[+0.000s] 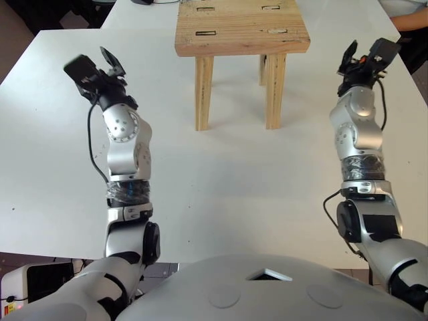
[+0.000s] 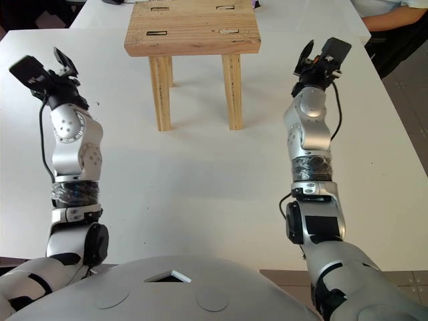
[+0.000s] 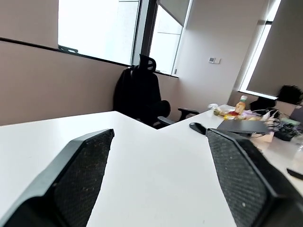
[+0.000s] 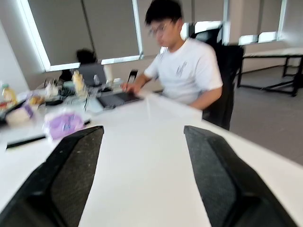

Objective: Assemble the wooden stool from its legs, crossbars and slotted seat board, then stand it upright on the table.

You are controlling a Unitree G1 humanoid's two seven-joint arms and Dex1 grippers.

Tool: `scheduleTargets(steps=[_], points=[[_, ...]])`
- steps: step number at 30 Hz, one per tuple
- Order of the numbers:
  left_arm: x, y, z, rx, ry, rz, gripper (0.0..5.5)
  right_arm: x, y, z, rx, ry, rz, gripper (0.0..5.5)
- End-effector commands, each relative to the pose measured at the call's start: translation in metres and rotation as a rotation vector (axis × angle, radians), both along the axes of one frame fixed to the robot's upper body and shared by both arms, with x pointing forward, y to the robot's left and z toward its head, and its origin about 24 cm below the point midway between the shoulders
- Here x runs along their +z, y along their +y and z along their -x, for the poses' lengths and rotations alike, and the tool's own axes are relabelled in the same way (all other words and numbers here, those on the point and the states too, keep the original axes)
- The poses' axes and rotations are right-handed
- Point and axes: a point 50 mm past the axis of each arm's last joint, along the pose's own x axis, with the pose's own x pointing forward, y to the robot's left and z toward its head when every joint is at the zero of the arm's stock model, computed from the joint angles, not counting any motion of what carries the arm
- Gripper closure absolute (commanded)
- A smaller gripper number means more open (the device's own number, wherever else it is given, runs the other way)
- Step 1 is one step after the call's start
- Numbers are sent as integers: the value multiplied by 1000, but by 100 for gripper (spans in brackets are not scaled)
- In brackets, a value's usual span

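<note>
I see the stool (image 1: 241,30) upright at far centre of the table (image 1: 221,200), legs vertical. My left gripper (image 1: 112,63) and right gripper (image 1: 358,57) flank it, fingers spread, empty; the right looks slightly nearer.

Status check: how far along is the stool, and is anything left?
Done: the stool stands upright on the table, with the seat board on top of its legs. In hand: nothing. The left gripper and right gripper are open and empty, raised either side of the stool. Left: seemingly nothing, though whether the joints are tight cannot be told.
</note>
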Motion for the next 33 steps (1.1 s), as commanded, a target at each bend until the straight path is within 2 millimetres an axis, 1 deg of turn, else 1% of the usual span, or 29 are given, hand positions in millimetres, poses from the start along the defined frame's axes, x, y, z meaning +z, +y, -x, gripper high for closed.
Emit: scheduleTargets(steps=[1,3,5,8,11,12,14,15,17,19,22,24,25,28,30,33], points=[[-5,8,12,69,6,-47,188,24,14,-10,47,-84,17,237],[-7,19,12,90,23,-67,188,30,24,-11,66,-117,25,237],[-2,26,5,87,13,-46,188,31,28,-8,13,-128,47,237],[8,26,-7,84,6,-18,188,30,29,-6,-47,-134,60,237],[11,22,-14,51,32,-57,188,34,37,-6,-41,-165,44,237],[13,21,-16,41,42,-75,188,35,36,-5,-59,-171,46,237],[17,19,-21,30,48,-88,188,32,33,-2,-86,-163,74,237],[18,18,-22,26,55,-80,188,30,30,0,-120,-156,121,237],[17,14,-29,-9,90,-23,188,28,23,3,-151,-157,152,237],[19,8,-37,-37,126,-30,188,28,16,7,-179,-158,172,237],[30,6,-44,-59,94,-114,188,24,18,3,-195,-112,129,237],[35,2,-45,-75,75,-163,188,26,20,0,-195,-105,108,237],[36,2,-44,-73,68,-166,188,30,20,-2,-196,-119,107,237],[32,6,-42,-31,54,-67,188,40,13,-5,-238,-166,128,237],[31,7,-43,-11,30,-36,188,40,8,-8,-261,-154,115,237],[42,-1,-48,3,-39,-75,188,31,6,-12,-247,-87,96,237]])
